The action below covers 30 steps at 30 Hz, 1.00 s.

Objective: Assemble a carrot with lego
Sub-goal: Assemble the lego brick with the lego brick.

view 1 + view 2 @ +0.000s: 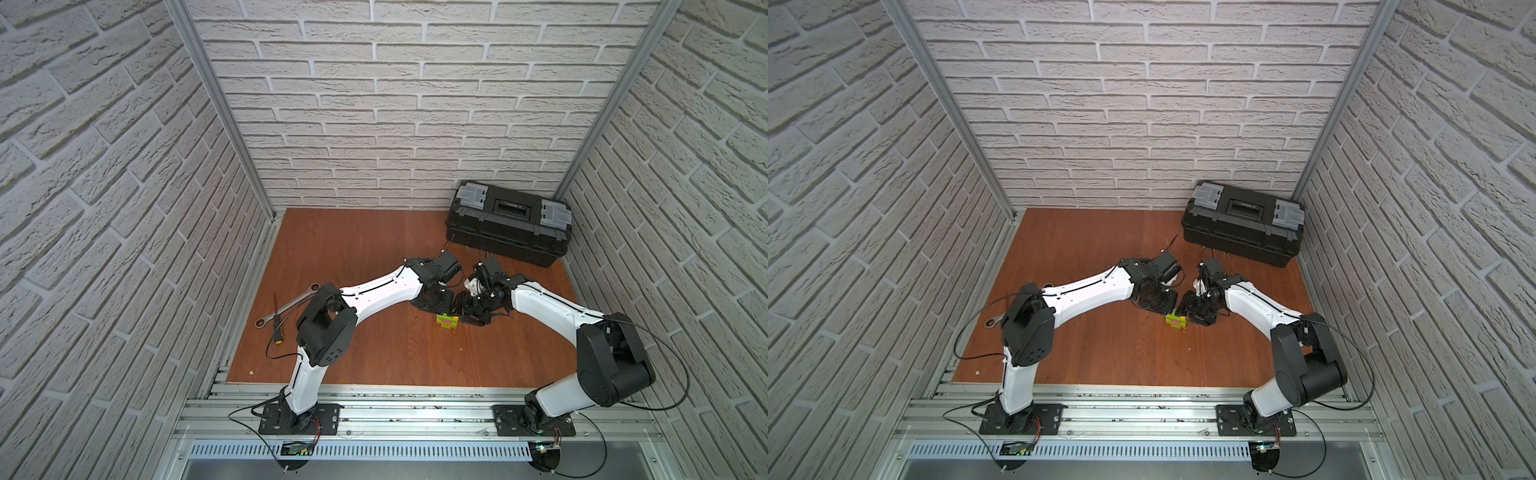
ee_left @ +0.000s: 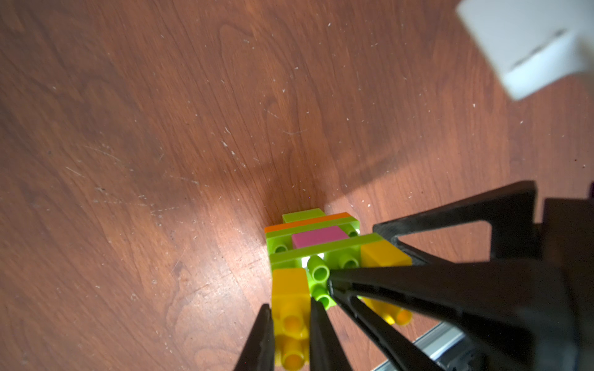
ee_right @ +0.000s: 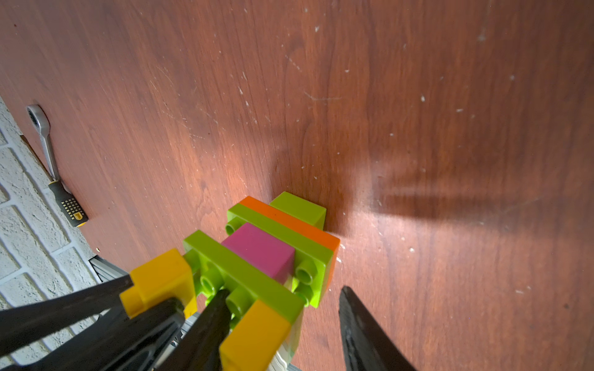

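Biggest thing first: the wooden bench [image 1: 374, 257], with a black toolbox [image 1: 509, 224] in the far right corner. A wrench [image 1: 282, 309] lay across a screwdriver [image 1: 277, 328] over by the left edge.

My two arms met around the middle, and the carrot [image 1: 447, 322] [image 1: 1176, 322] sat right at the gripper tips in both top views.

My left gripper [image 2: 289, 303] was clamped on one yellow piece [image 2: 289, 286]. My right gripper [image 3: 284, 290] was spread around the other yellow piece [image 3: 257, 334]. One finger [image 3: 212, 318] was up against the green studs and the other finger [image 3: 360, 327] was clear of the bricks, so no real grip there.

The carrot itself was a chunky stack. A small lime-green brick [image 3: 299, 207] at the far end met the bench. Next came an orange layer [image 3: 292, 221], a long lime-green brick [image 3: 279, 231], a pink block [image 3: 260, 250] and a second long lime-green brick [image 3: 244, 269]. The two yellows sat side by side on the near end, with green studs showing between them. Couldn't tell if it stood straight or leaned.
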{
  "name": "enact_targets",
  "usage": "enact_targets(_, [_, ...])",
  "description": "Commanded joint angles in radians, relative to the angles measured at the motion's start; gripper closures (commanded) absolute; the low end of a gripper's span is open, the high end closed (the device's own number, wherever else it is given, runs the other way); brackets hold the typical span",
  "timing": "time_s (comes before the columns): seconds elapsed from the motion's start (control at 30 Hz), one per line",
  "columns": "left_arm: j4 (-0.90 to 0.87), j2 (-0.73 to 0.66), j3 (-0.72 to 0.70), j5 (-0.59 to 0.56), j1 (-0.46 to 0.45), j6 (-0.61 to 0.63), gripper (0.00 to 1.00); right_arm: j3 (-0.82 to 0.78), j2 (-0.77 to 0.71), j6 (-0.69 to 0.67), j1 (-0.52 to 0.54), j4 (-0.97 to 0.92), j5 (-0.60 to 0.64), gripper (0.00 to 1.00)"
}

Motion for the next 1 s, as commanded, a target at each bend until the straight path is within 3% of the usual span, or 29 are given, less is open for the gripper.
enact_targets(0.0, [-0.008, 0.012, 0.026, -0.009, -0.007, 0.015, 1.00, -0.036, 0.013, -0.019, 0.006, -0.050, 0.091, 0.45])
enact_targets(0.97, [-0.038, 0.024, 0.039, -0.015, -0.007, 0.037, 1.00, -0.027, 0.001, -0.060, -0.003, -0.058, 0.079, 0.44])
